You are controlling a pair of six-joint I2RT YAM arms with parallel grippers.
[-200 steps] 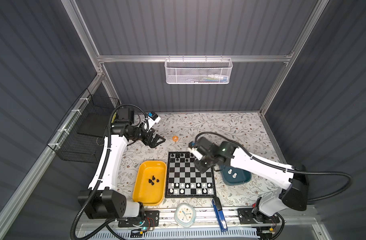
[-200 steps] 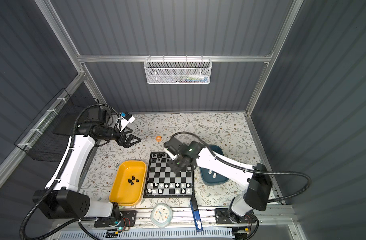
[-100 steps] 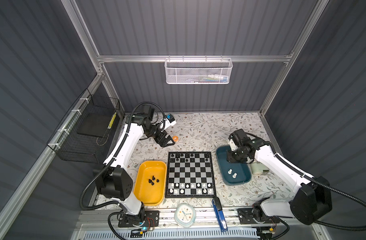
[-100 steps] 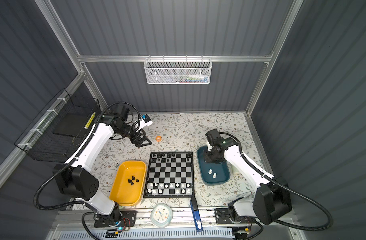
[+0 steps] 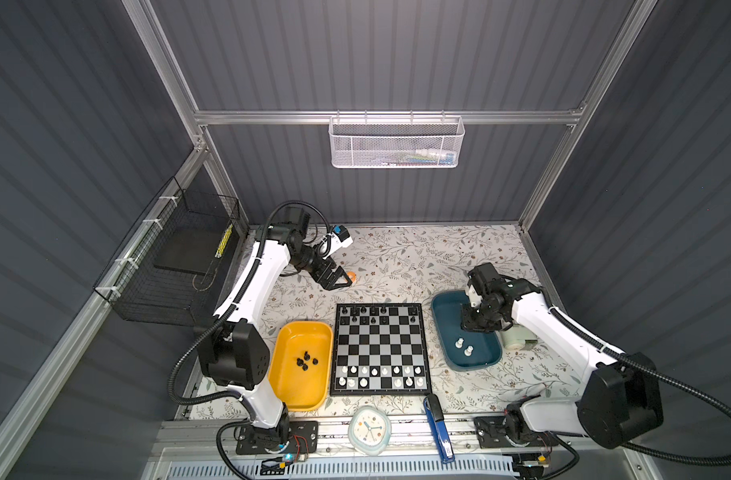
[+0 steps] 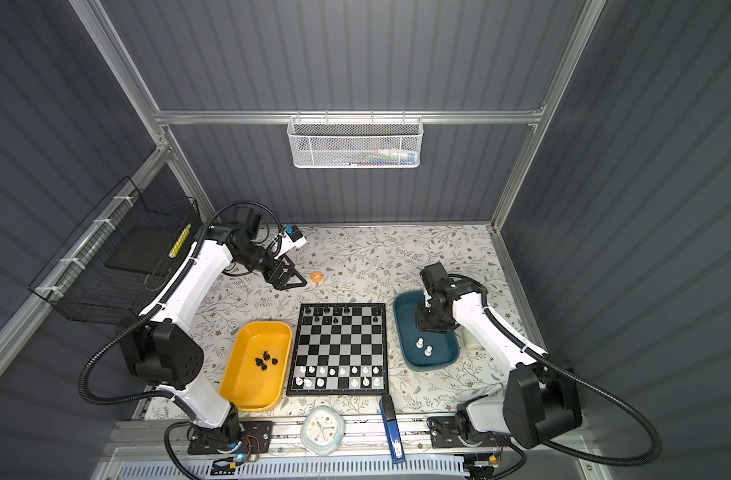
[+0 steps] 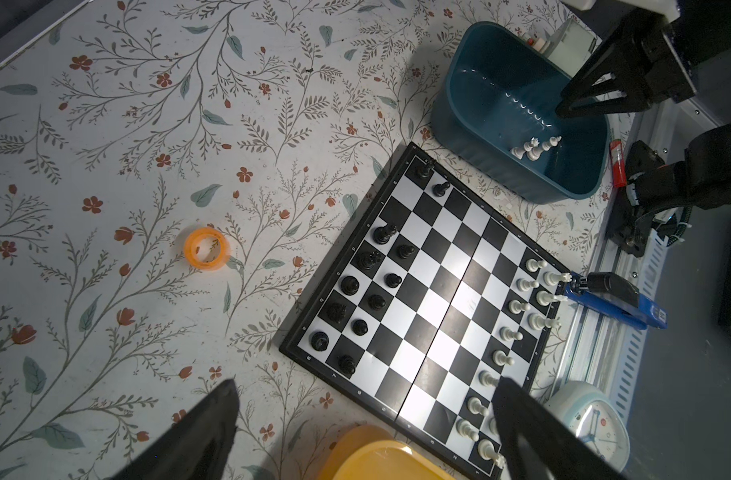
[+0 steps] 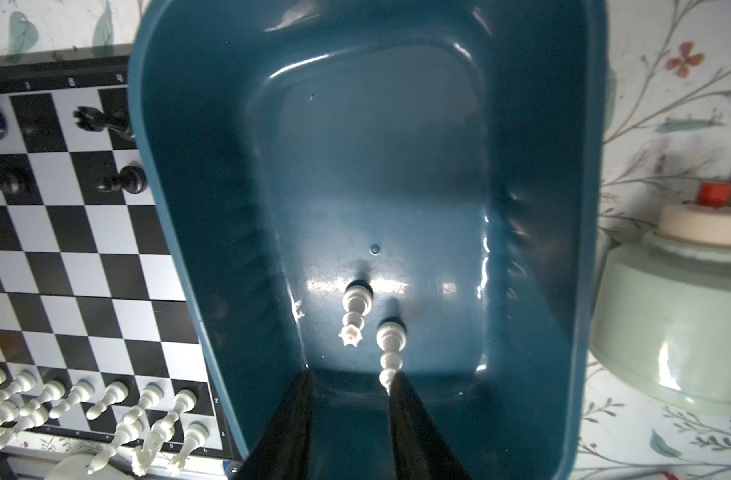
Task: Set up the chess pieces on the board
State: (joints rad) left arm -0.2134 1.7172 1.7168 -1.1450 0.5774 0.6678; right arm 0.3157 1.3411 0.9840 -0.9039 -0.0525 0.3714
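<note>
The board (image 5: 380,349) (image 6: 339,349) lies mid-table. Black chess pieces (image 5: 364,311) stand on its two far rows and white ones (image 5: 380,376) on its two near rows. Several black pieces (image 5: 307,361) lie in the yellow tray (image 5: 285,374). Two white pieces (image 5: 463,347) (image 8: 357,309) stand in the teal tray (image 5: 447,320). My right gripper (image 5: 474,326) (image 8: 352,376) hangs over that tray just behind them, its jaws a little apart and empty. My left gripper (image 5: 339,284) (image 7: 364,390) hovers wide open above the table beyond the board's far left corner.
An orange tape ring (image 5: 350,277) (image 7: 206,248) lies beside the left gripper. A pale green container (image 5: 517,336) lies right of the teal tray. A clock (image 5: 370,428) and a blue stapler (image 5: 438,428) lie at the front edge. A black wire basket (image 5: 177,257) hangs on the left wall.
My right gripper has left the board's far right part and now hangs over the teal tray. My left gripper has drifted right toward the orange ring.
</note>
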